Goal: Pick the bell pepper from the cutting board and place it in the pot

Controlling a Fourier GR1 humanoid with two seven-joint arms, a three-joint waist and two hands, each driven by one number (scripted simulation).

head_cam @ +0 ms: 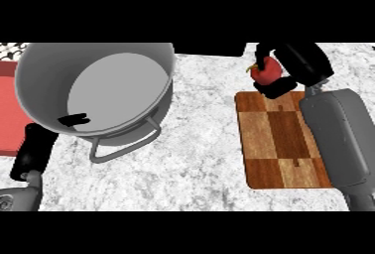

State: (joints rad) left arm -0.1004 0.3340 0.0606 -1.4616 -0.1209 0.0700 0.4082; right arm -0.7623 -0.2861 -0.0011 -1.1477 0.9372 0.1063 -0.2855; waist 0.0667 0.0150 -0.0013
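Note:
A red bell pepper [265,71] with a yellowish stem is held above the far end of the wooden checkered cutting board [278,144], with my right hand [296,62] curled round it. Fingers and thumb wrap it from the right and below. The large grey pot [95,89] stands at the left, open and with nothing inside but my left hand's fingertips. Its handle [124,146] points toward me. My left hand [33,149] sits low at the left edge beside the pot's near wall, its fingers mostly hidden.
A red mat [9,114] lies at the far left, partly under the pot. A dark block [209,48] sits at the back edge of the speckled counter [198,163]. My right forearm [337,139] covers the board's right side.

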